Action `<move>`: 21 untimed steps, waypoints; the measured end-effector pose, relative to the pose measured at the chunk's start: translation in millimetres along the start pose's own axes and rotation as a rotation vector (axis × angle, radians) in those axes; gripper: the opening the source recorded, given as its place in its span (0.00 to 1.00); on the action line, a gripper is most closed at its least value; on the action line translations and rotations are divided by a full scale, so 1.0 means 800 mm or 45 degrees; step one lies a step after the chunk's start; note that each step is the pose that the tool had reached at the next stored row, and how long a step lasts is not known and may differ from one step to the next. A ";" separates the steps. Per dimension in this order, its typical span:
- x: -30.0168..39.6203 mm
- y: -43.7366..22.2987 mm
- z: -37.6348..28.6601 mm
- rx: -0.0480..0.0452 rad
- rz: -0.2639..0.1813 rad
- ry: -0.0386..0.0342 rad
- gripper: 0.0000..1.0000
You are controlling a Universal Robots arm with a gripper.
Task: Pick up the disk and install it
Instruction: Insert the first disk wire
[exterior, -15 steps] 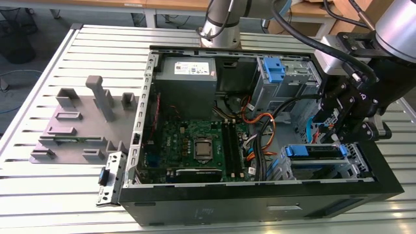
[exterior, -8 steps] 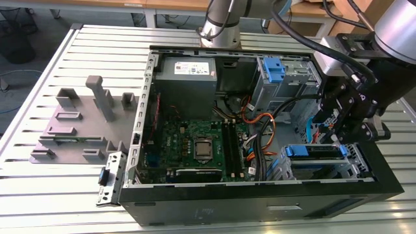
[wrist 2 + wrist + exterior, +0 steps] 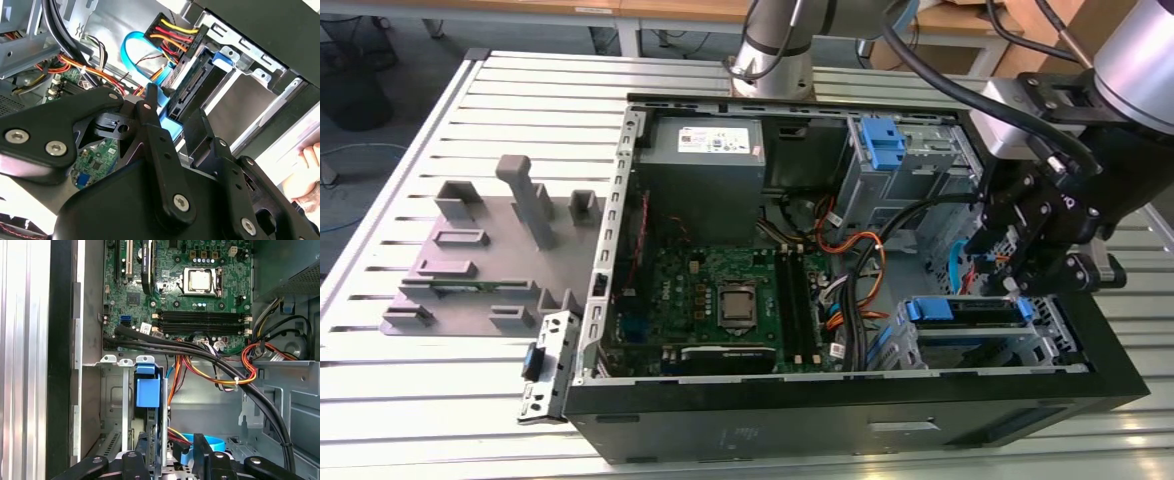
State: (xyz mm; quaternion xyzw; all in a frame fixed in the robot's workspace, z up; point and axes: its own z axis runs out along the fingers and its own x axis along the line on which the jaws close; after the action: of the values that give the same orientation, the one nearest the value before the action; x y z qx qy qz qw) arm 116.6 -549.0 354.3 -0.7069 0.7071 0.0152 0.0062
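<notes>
One disk (image 3: 148, 390) is seen seated edge-on in the computer case's (image 3: 854, 405) drive cage, with the claw (image 3: 172, 127) part open near it

The bench (image 3: 454, 420) is a pale metal surface of long parallel slats with grooves between them. An open black computer case (image 3: 854, 415) lies on its side on it, taking up the middle and the exterior view's right, its inside facing up. Just beside the case, toward the exterior view's left, a grey moulded fixture (image 3: 480, 255) with upright posts and blocks sits on the slats, and a small metal bracket (image 3: 550, 365) lies near the case's corner.
</notes>
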 end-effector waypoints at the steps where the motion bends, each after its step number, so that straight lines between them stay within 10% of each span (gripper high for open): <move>1: 0.0000 -0.0012 0.0002 0.000 0.000 0.0000 0.48; 21: 0.0059 -0.0027 0.0055 -0.002 0.000 0.0061 0.48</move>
State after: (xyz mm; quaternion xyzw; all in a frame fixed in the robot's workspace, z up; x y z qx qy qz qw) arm 118.7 -553.6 349.7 -0.7069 0.7071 0.0140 0.0040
